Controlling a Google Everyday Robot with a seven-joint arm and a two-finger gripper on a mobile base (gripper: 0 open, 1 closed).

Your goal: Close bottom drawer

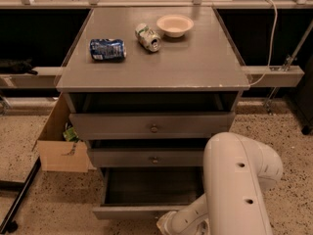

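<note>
cabinet (146, 67): grey, flat matte top, boxy; centre of frame, three drawers stacked below the top.
bottom drawer (127, 212): lowest of the three, lower centre of frame; pulled well out, narrow flat grey front panel, dark bare floor showing inside.
middle drawer (146, 157): grey flat front, small round metal knob; sits further in than the bottom one.
top drawer (151, 125): tallest grey front, round metal knob; dark gap above it under the top.
gripper (164, 225): bottom edge of frame, at the end of the white arm (239, 190), just below the bottom drawer's front panel; open or closed: cannot tell.
arm: smooth, rounded white shell, lower right of frame.
blue can (107, 49): lying on its side, upper left of the top; print unreadable.
green-white can (148, 36): on its side, dented, between blue can and bowl; label unreadable.
bowl (175, 25): cream, round, shallow, upright, upper centre of the top.
cardboard box (61, 148): brown, open, left of cabinet on the floor; something green (70, 132) inside.
floor (54, 199): speckled, terrazzo-like.
</note>
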